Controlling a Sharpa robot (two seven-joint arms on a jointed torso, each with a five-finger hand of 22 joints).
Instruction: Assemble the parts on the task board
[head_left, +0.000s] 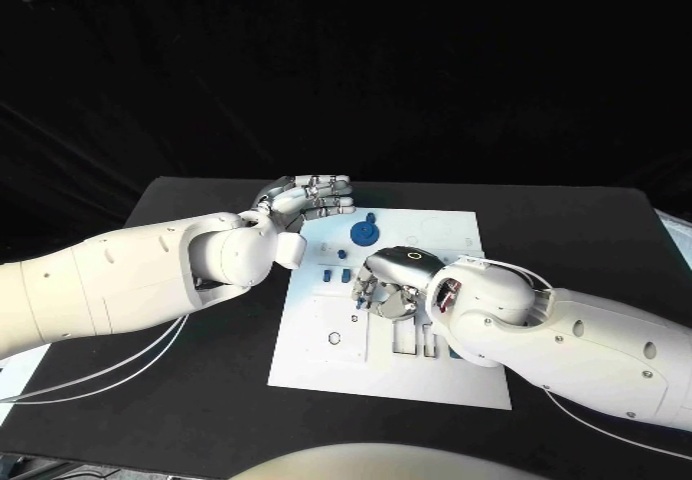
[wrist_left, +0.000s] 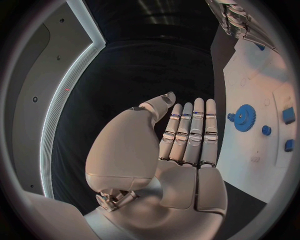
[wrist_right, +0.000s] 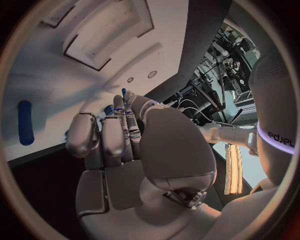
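My right robot hand is curled above the task board; I cannot tell whether it pinches a part. My left robot hand holds nothing, fingers straight, beside the board's far corner, near the blue gear on the board.

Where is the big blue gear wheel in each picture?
Head view: the blue gear lies near the far end of the task board, just right of the left hand.
Left wrist view: the gear lies on the board, beside the hand's straight fingers.
Right wrist view: I can't find it there.
Shared landmark: the white task board.
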